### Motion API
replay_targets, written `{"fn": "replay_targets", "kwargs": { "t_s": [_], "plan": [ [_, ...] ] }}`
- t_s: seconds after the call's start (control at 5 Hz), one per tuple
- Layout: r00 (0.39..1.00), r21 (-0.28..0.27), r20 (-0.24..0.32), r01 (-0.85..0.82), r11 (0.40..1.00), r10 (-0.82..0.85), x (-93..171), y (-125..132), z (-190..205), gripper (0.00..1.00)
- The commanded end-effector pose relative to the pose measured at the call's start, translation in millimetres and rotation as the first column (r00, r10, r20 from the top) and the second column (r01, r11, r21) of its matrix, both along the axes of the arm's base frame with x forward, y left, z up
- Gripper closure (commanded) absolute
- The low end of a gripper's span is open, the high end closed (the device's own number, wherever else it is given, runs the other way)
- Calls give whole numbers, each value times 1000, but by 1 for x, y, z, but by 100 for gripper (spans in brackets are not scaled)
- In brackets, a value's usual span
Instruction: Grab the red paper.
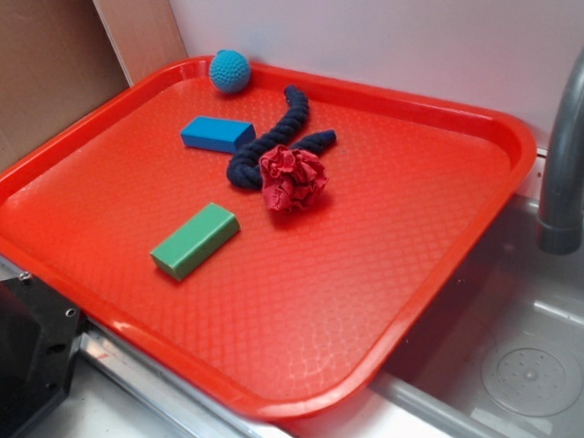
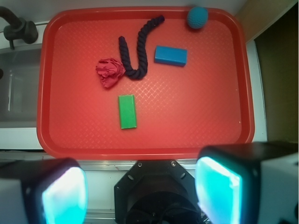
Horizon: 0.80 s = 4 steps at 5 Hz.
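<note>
On my screens I count one orange-red tray (image 1: 386, 122) with five things lying on it: one ball of red paper (image 1: 292, 178), one dark blue rope (image 1: 267, 146), one teal ball (image 1: 229, 70), one blue block (image 1: 217, 134) and one green block (image 1: 194, 240).

The red paper sits near the middle of the tray, crumpled and wrinkled, touching the bend of the rope. The rope curves in a hook shape toward the far rim. The blue block lies just beside the rope, on the side away from the paper. The teal ball rests in the far corner against the tray's rim. The green block lies apart from the rest, nearer my arm.

From the wrist camera I see the gripper (image 2: 140, 189) over the near edge of the tray, well apart from the paper. Its two fingers (image 2: 63, 196) stand wide apart with nothing between them. A single grey tap (image 1: 568, 150) rises over the sink (image 1: 523, 363) beside the tray.
</note>
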State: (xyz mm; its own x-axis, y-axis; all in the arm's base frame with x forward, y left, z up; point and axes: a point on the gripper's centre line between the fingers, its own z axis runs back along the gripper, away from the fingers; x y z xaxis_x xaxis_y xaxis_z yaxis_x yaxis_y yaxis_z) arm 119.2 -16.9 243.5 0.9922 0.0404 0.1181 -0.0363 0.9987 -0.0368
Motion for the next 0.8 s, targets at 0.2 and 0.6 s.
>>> {"fn": "replay_targets", "kwargs": {
  "t_s": [0.2, 0.6],
  "plan": [
    [981, -9, 23, -192, 981, 192, 50, -17, -47, 0],
    [914, -153, -10, -402, 903, 405, 129, -55, -123, 0]
  ]
}}
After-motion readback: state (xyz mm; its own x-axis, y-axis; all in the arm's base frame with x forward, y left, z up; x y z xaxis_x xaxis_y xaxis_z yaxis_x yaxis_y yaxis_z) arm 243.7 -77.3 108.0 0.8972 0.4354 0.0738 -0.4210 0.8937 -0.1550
